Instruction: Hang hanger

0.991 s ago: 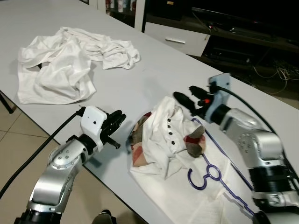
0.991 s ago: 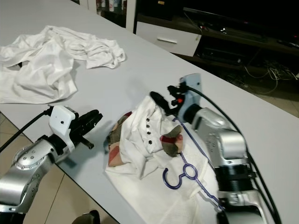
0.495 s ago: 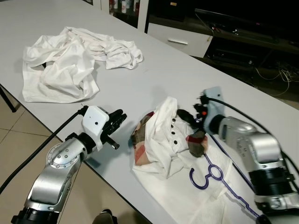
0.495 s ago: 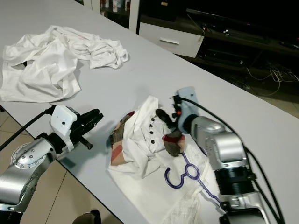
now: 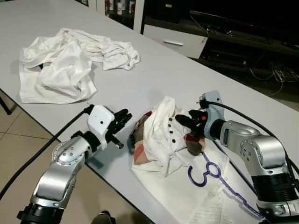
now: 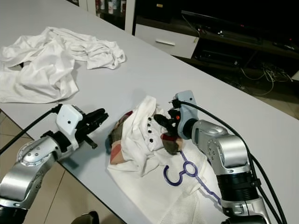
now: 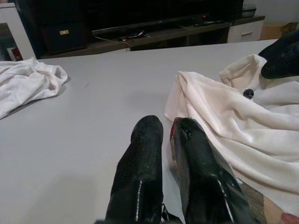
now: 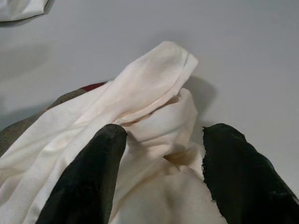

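Observation:
A purple hanger (image 5: 204, 174) lies flat on the grey table (image 5: 159, 74), its hook on the white cloth and one arm running toward the near right. It sits in a white buttoned shirt (image 5: 161, 140) with a plaid lining, bunched into a heap. My right gripper (image 5: 183, 119) rests on the shirt's collar, open, and in the right wrist view a fold of the shirt (image 8: 154, 88) lies between its fingers (image 8: 93, 172). My left gripper (image 5: 124, 114) is shut and empty, hovering low over the table just left of the shirt (image 7: 233, 116).
A second pile of white clothes (image 5: 70, 60) lies at the table's far left. The table's front edge (image 5: 107, 175) runs diagonally under my left arm, with tiled floor below. A dark TV stand with a white drawer (image 5: 175, 41) and cables stands behind the table.
My right gripper has come down and toward me from the shirt's far side onto its collar. My left gripper has edged a little closer to the shirt. The camera shifted slightly.

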### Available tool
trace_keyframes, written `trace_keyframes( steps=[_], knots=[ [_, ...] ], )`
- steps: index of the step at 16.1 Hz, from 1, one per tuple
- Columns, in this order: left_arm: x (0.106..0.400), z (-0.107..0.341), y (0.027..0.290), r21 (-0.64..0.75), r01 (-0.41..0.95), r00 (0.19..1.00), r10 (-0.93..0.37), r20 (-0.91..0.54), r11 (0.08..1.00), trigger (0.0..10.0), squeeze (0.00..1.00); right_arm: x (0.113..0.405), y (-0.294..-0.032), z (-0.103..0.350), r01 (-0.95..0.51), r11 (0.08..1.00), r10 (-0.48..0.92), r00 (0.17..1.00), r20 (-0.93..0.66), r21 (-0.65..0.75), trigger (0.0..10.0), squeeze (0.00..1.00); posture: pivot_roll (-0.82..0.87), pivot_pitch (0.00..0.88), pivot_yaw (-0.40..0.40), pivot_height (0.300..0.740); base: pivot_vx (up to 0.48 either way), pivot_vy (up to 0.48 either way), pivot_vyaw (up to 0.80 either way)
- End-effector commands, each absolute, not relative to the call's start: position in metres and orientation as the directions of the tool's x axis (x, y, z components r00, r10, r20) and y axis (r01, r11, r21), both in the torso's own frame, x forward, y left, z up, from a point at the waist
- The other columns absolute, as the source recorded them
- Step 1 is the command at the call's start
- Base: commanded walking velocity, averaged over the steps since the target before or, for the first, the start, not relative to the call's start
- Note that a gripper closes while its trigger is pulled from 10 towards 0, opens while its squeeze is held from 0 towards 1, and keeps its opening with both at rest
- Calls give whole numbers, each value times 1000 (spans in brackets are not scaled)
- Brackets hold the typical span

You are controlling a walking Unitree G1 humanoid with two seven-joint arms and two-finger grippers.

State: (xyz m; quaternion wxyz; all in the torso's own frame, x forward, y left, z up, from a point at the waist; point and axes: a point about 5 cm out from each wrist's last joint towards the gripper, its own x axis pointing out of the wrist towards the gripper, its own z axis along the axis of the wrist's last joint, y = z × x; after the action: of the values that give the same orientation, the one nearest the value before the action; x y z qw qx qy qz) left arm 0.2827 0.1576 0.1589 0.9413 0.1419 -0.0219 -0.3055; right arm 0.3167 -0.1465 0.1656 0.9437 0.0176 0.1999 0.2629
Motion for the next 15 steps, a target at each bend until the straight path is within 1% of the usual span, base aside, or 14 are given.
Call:
trace_keyframes(
  steps=[1,3,5,7,9,10,11,12,13,15],
  knots=[
    [283,159,153,286,585,799,-600,-43,759,10000,0,315,-150,165,-480,864,500,783,-370,150,0,0,65,96,-169,740,0,0,0],
    [283,158,152,286,586,798,-601,-41,758,10000,0,315,-148,165,-486,860,507,784,-359,154,0,0,68,97,-169,740,0,0,0],
    [283,158,152,290,587,797,-603,-41,756,10000,0,315,-148,160,-486,863,499,778,-382,139,0,0,71,96,-170,740,0,0,0],
    [282,158,153,293,586,797,-602,-40,756,10000,0,317,-151,154,-455,882,464,785,-410,125,0,0,72,98,-171,740,0,0,0],
    [282,158,153,294,584,798,-601,-41,756,10000,0,321,-154,145,-394,912,403,799,-447,118,0,0,73,98,-170,740,0,0,0],
    [282,158,153,294,584,798,-601,-40,756,10000,0,322,-155,144,-362,925,375,810,-451,119,4431,0,73,97,-170,740,0,0,0],
    [282,158,152,294,585,798,-602,-40,756,10000,0,324,-155,143,-346,931,360,818,-449,116,9922,0,72,97,-169,740,0,0,0],
    [282,158,152,294,587,796,-604,-40,754,10000,0,326,-155,142,-326,937,347,828,-441,124,10000,0,72,96,-169,740,0,0,0],
    [282,158,152,294,588,795,-605,-40,753,10000,0,327,-155,142,-310,940,342,838,-425,143,0,0,72,96,-169,740,0,0,0],
    [283,158,151,296,589,794,-606,-39,752,10000,0,328,-151,143,-308,935,354,848,-394,177,0,0,72,96,-169,740,0,0,0]
  ],
)
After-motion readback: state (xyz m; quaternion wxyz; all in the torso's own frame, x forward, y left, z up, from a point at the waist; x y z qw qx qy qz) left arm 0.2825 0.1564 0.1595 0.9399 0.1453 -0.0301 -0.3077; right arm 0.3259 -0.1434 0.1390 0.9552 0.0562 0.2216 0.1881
